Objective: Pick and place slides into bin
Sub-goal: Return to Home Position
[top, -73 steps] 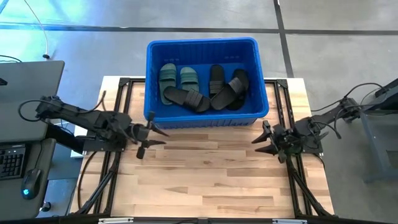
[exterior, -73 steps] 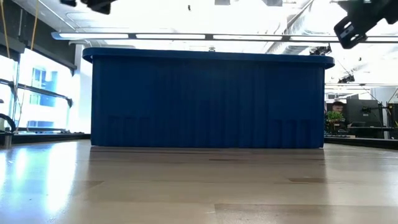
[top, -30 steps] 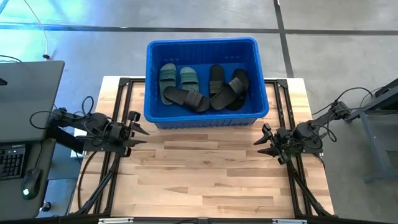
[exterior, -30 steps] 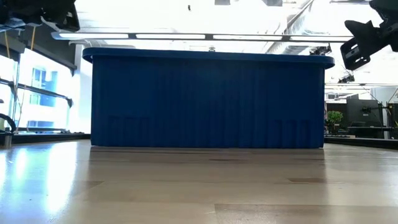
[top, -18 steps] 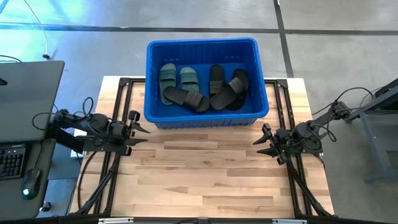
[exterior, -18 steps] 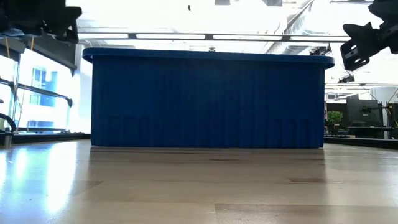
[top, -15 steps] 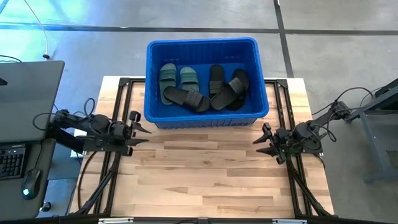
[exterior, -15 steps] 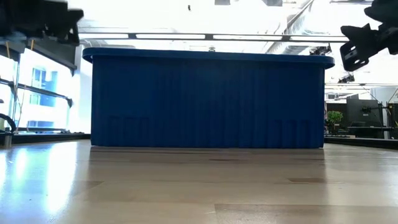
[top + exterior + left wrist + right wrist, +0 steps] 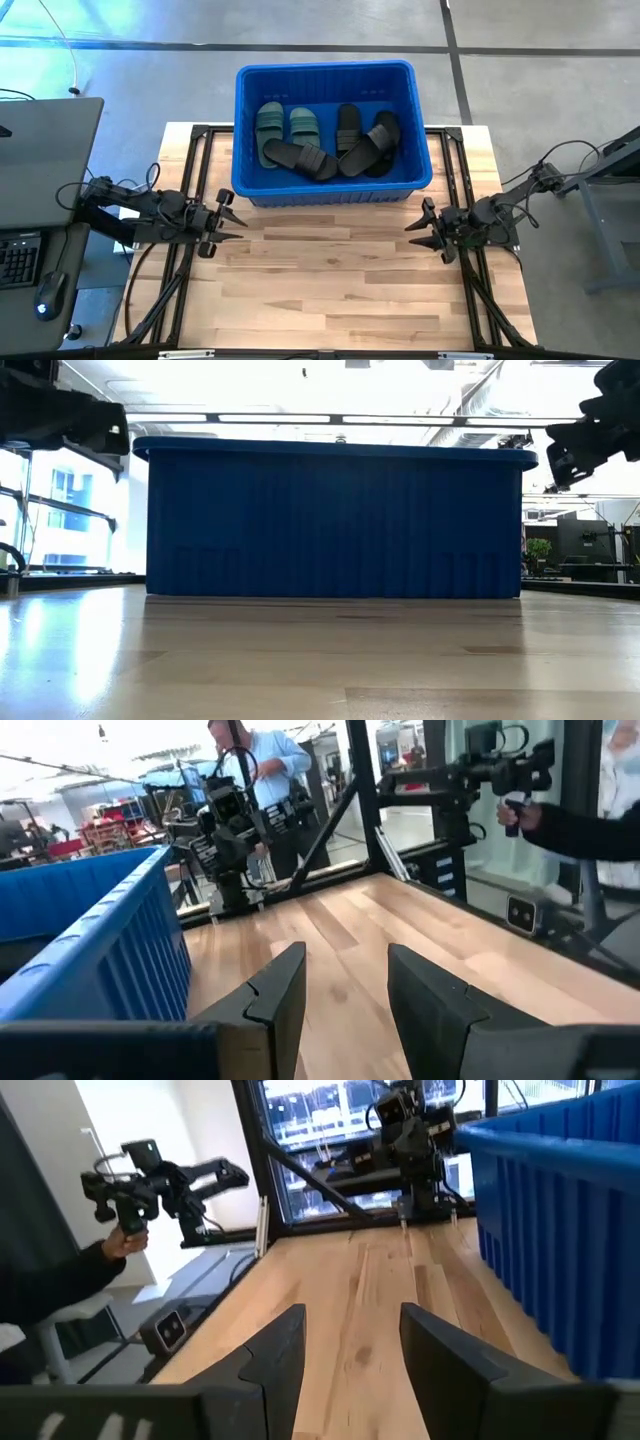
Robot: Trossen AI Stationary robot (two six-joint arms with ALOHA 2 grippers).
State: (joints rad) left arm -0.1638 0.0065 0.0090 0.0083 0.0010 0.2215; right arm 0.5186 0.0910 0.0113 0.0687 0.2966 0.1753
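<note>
The blue bin [image 9: 330, 130] stands at the table's far middle and fills the low view [image 9: 335, 520]. Inside it lie two green slides [image 9: 285, 127] and several black slides [image 9: 345, 145], some resting on one another. My left gripper [image 9: 226, 222] is open and empty at the table's left side, near the bin's near left corner; its wrist view [image 9: 345, 985] shows the gap. My right gripper [image 9: 417, 227] is open and empty at the table's right side, near the bin's near right corner, as its wrist view [image 9: 352, 1342] shows.
The bare wooden table top [image 9: 340, 290] stretches between the grippers and the near edge. Black frame rails [image 9: 190, 150] run along both table sides. A person [image 9: 255, 770] stands beyond the table, and a hand [image 9: 125, 1235] holds a hand-held device beside it.
My left gripper has moved a little toward the table's left and near edge, staying open. My right gripper has kept almost still. The slides lie in the bin as before.
</note>
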